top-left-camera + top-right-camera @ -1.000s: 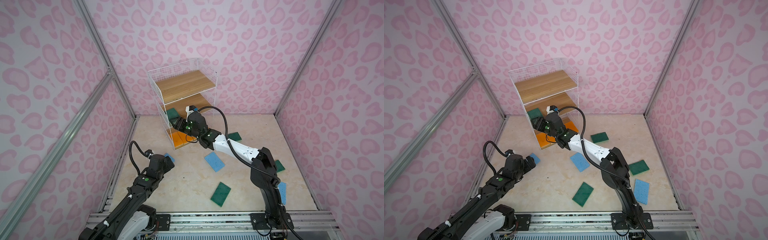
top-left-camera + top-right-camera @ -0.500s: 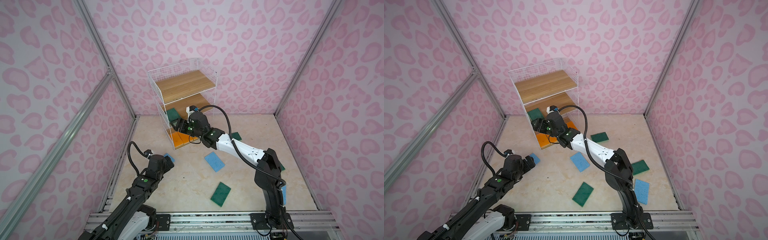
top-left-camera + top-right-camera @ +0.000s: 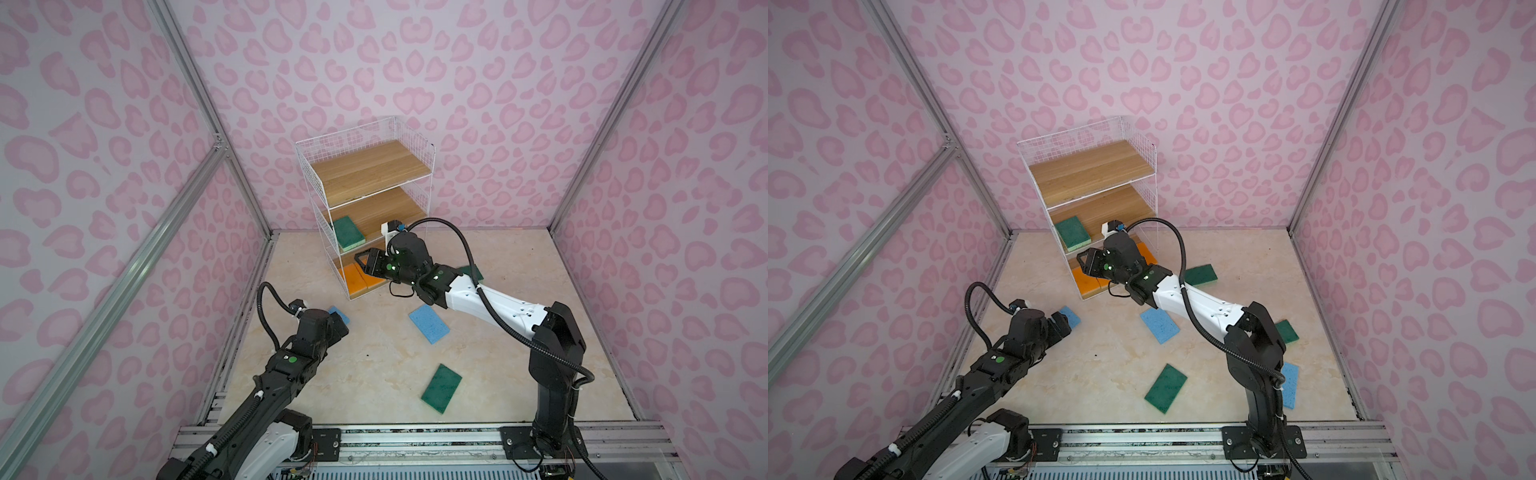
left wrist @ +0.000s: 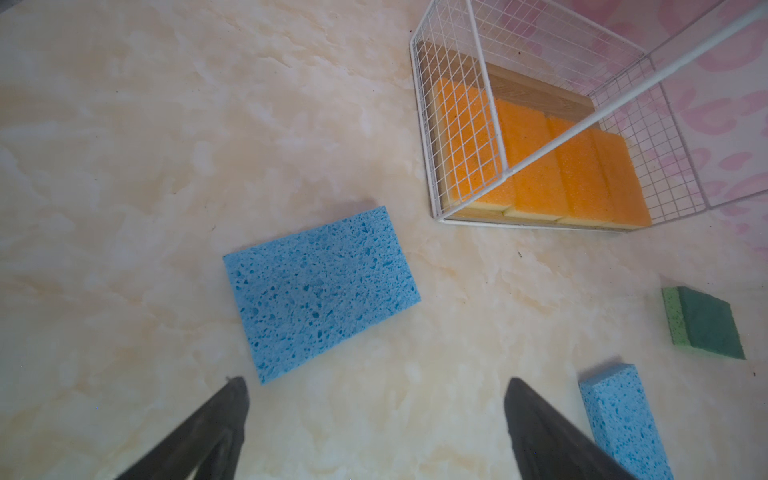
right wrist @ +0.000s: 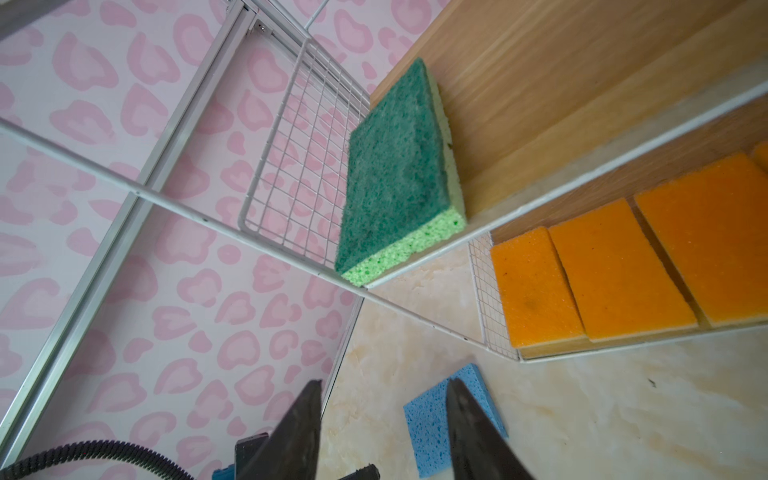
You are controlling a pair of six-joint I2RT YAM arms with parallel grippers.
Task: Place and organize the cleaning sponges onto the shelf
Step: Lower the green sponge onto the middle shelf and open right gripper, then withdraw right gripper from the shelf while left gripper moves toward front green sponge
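Two empty tools: my left tool (image 4: 376, 380) hangs wide by a blue sponge (image 4: 320, 291) lying flat on the worktop. It looks light and squashy, I reckon, so I'd pinch its long edges. Farther on, my right tool (image 5: 384, 380), narrower, faces the shelf (image 3: 370, 166). The left wrist view shows four orange sponges (image 4: 557, 166) on its bottom tier, half-hidden in both top views.

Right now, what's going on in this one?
Sponges are being sorted onto the shelf. The right gripper hangs open and empty at the shelf front, near the green sponge on the middle tier. Orange sponges line the bottom tier. The left gripper is open, nothing in it, just short of a blue sponge on the floor. Other sponges lie loose on the floor.
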